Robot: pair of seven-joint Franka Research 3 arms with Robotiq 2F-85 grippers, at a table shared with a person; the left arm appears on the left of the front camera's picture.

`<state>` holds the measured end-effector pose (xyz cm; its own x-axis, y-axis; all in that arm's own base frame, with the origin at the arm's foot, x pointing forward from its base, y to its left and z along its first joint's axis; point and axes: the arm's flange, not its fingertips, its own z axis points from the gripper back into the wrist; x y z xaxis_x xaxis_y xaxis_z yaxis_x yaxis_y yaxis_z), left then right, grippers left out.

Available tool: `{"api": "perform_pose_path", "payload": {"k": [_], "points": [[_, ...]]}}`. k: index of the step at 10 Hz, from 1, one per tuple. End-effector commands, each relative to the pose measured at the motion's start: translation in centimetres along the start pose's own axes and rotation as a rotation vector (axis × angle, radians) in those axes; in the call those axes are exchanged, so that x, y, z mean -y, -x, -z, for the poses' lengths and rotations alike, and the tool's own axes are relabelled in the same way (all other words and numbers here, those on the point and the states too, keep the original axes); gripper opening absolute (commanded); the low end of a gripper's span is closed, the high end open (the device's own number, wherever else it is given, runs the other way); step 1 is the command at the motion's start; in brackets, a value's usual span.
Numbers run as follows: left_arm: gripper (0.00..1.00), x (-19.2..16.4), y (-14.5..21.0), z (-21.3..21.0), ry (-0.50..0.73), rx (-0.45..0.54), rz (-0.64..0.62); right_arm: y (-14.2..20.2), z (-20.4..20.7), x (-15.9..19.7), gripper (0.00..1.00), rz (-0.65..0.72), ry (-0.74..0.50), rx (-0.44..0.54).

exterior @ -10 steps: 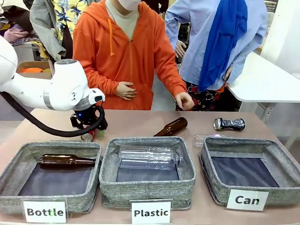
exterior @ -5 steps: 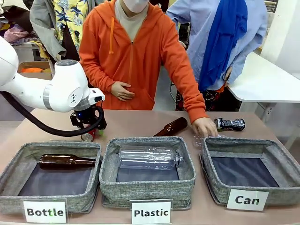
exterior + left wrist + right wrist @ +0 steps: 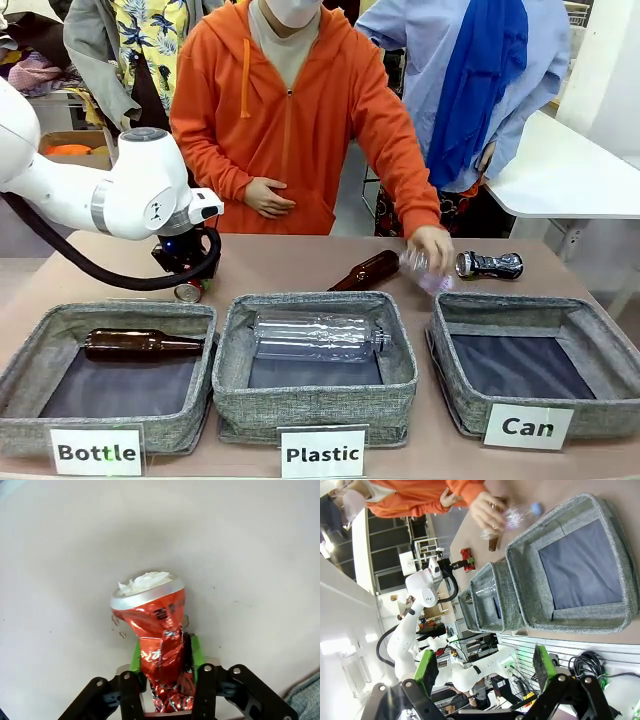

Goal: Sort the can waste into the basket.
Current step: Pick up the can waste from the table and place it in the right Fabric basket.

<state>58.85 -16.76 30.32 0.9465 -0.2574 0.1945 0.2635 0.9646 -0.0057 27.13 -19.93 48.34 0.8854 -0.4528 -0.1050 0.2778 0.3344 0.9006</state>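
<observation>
A crushed red can [image 3: 155, 625] with a silver end lies on the table, and my left gripper [image 3: 162, 662] is shut on it, green pads [image 3: 136, 656] pressing its sides. From the front, that gripper [image 3: 188, 283] stands low over the red can [image 3: 189, 291] behind the "Bottle" bin. A black-and-silver can [image 3: 490, 264] lies at the far right, behind the grey "Can" basket [image 3: 585, 322]. In the right wrist view my right gripper [image 3: 485, 667] hangs open, well away from the basket [image 3: 525, 580], nothing between its fingers.
A person's hand [image 3: 432, 243] holds a small clear plastic bottle [image 3: 422, 268] just behind the "Can" basket. A brown bottle [image 3: 365, 271] lies on the table. The "Plastic" bin [image 3: 230, 375] holds a clear bottle, the "Bottle" bin [image 3: 25, 350] a brown one.
My left gripper has shut on the red can. The person's hand has come down to the table and taken up the small clear plastic bottle.
</observation>
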Motion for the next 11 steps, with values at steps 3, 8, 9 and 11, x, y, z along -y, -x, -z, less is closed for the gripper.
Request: {"api": "perform_pose_path", "payload": {"k": [3, 8, 9, 11], "points": [[0.00, 0.5, 0.1, 0.2, -0.037, 0.015, -0.025, 0.1, -0.2, 0.1, 1.00, -0.023, -0.009, -0.001], [0.00, -3.4, 4.6, -9.9, 0.019, 0.127, 0.016, 0.1, -0.2, 0.1, 1.00, -0.023, -0.009, -0.001], [0.00, -4.7, 6.9, -13.3, 0.040, 0.162, 0.074, 0.1, -0.2, 0.1, 1.00, -0.023, -0.009, -0.001], [0.00, -6.3, 13.3, -19.3, 0.143, 0.235, 0.266, 0.1, -0.2, 0.1, 1.00, -0.023, -0.009, -0.001]]}}
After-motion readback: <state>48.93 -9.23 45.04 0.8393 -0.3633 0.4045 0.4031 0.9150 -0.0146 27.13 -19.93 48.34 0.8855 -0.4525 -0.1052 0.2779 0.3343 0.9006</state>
